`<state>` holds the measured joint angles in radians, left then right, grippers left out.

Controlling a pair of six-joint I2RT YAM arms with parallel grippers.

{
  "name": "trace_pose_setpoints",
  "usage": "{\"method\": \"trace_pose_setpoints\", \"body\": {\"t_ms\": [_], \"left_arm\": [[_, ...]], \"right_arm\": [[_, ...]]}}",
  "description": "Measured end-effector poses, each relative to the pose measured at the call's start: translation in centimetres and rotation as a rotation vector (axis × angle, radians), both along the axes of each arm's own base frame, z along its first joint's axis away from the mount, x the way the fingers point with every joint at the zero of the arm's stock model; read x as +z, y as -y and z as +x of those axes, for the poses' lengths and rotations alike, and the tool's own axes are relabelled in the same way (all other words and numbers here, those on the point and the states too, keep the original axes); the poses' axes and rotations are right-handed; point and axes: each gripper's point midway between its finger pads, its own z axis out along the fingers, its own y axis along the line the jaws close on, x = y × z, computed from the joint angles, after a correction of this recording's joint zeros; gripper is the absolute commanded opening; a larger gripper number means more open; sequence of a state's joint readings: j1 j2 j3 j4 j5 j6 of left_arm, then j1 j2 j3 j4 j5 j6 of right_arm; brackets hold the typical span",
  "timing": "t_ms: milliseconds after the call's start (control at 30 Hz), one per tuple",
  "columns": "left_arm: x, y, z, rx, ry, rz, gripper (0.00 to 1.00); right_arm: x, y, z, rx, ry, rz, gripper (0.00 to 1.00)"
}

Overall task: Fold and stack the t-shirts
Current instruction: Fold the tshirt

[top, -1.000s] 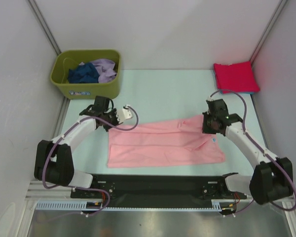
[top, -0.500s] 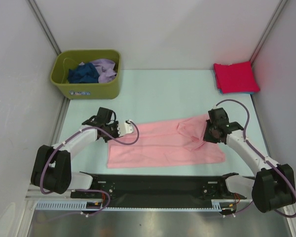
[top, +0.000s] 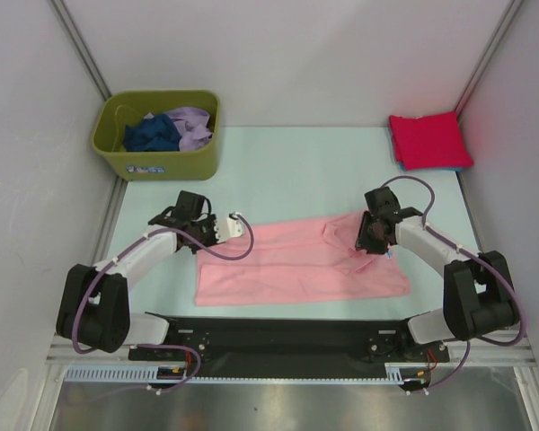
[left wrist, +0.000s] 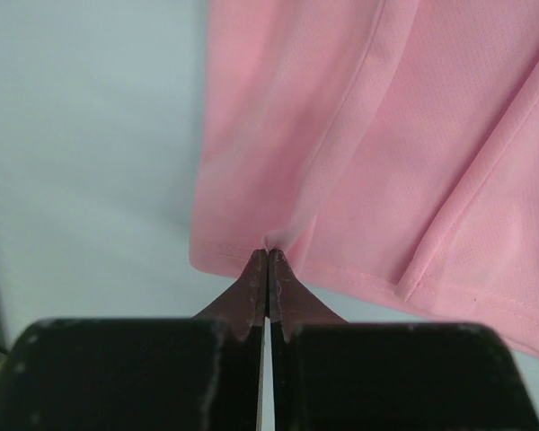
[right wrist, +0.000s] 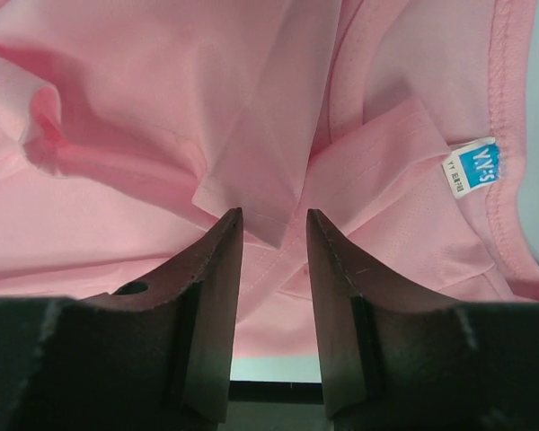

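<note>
Stock, with every place given from the pink t-shirt:

1. Desk (top: 287,162), one, pale green, lying under the pink t-shirt.
2. Pink t-shirt (top: 296,269), one, spread flat near the desk's front edge. It is long from side to side and rumpled at its right end.
3. Olive-green bin (top: 175,162), one, beyond the pink t-shirt's left end and well apart from it.
4. Red t-shirt (top: 428,139), one, folded, beyond the pink t-shirt's right end at the far corner.
5. Light blue t-shirt (top: 445,168), one, only a sliver showing under the red one's near edge.
6. Navy t-shirt (top: 151,135), one, bunched in the bin.
7. Lavender t-shirt (top: 193,126), one, bunched beside the navy one in the same bin.
8. My left tool (left wrist: 268,269), one, its fingers pressed together on the pink t-shirt's hem at the left end.
9. My right tool (right wrist: 274,233), one, over the pink t-shirt's right end. Its fingers stand a narrow gap apart, with a folded corner of cloth at the mouth of the gap.
10. Label (right wrist: 472,168), one, white and blue, sewn at the pink t-shirt's collar.
</note>
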<state>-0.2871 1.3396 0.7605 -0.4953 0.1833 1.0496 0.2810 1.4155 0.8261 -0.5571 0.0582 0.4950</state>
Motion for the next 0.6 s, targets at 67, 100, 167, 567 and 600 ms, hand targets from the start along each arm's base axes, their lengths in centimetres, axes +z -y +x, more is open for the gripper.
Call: {"method": "trace_pose_setpoints", "body": {"t_ms": [67, 100, 167, 567, 600], "left_arm": [[0.3, 0.1, 0.2, 0.002, 0.007, -0.003, 0.00], [0.3, 0.1, 0.3, 0.002, 0.009, -0.004, 0.00], [0.5, 0.1, 0.4, 0.002, 0.013, -0.005, 0.00], [0.5, 0.0, 0.5, 0.005, 0.015, 0.002, 0.00], [0.5, 0.0, 0.5, 0.006, 0.016, 0.003, 0.00]], "right_arm": [[-0.4, 0.0, 0.0, -0.004, -0.015, -0.004, 0.34], [-0.7, 0.0, 0.0, -0.005, -0.026, -0.007, 0.29], [-1.4, 0.0, 0.0, -0.007, -0.049, -0.013, 0.20], [-1.4, 1.3, 0.5, -0.098, -0.076, 0.004, 0.00], [-0.9, 1.6, 0.7, -0.107, -0.070, -0.001, 0.00]]}}
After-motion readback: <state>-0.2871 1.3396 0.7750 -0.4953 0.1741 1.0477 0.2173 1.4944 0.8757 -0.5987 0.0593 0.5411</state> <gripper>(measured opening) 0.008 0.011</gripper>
